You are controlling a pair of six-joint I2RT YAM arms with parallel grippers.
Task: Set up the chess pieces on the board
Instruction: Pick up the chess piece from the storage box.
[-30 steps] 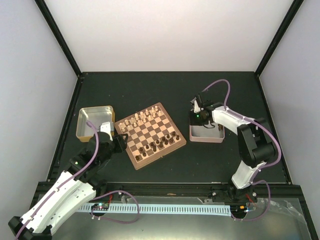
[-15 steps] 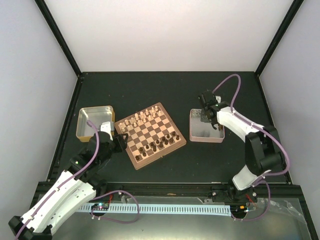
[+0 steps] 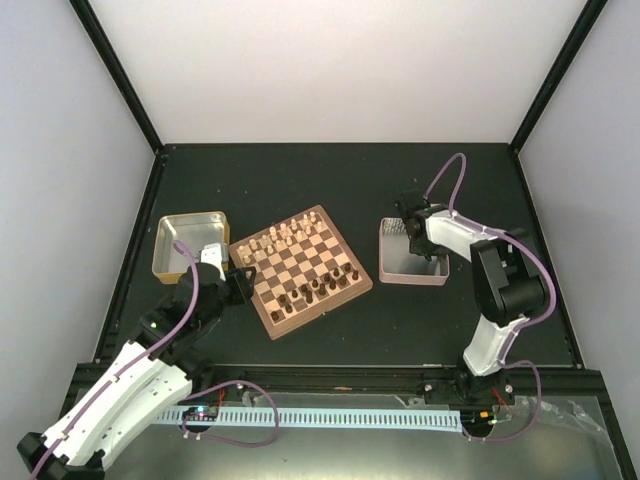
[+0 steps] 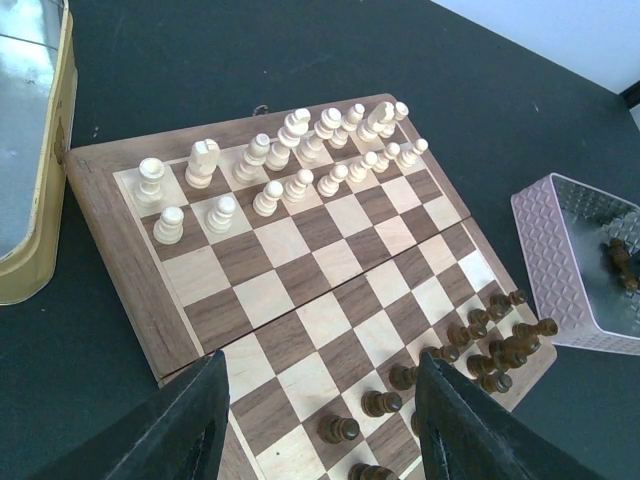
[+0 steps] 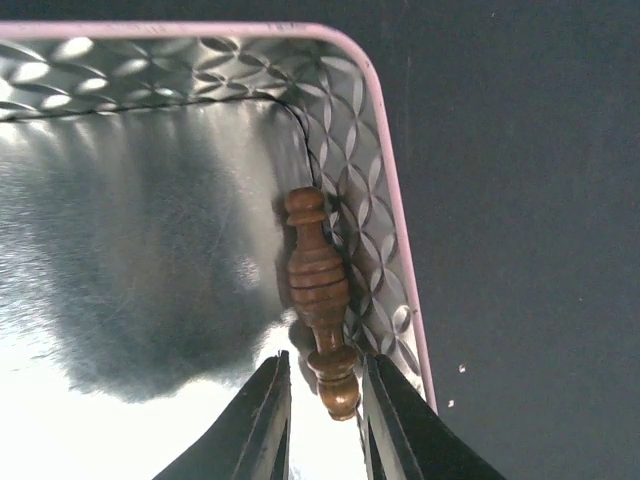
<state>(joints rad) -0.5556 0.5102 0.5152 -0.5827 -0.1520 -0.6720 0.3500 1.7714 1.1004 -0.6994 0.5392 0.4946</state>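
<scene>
The board (image 3: 266, 322) lies at the table's middle, angled. Cream chess pieces (image 3: 280, 238) fill its far-left rows and dark pieces (image 3: 320, 288) stand along its near-right rows. In the left wrist view the board (image 4: 100, 230) shows cream pieces (image 4: 290, 165) and dark pieces (image 4: 470, 350). My left gripper (image 3: 243, 280) is open and empty over the board's near-left corner (image 4: 320, 362). My right gripper (image 3: 410, 222) is down in the pink-sided tin (image 3: 410, 270). Its narrowly open fingers straddle the base (image 5: 323, 358) of a dark piece (image 5: 318, 285) lying against the tin wall.
A gold-sided tin (image 3: 185, 240) stands left of the board and shows at the left edge of the left wrist view (image 4: 40, 200). The pink-sided tin (image 4: 545, 270) sits right of the board with the dark piece (image 4: 620, 262) inside. Black table all around.
My right gripper rose and swung right, then came back down at the tin's right side around the lying dark piece. The left arm has not moved.
</scene>
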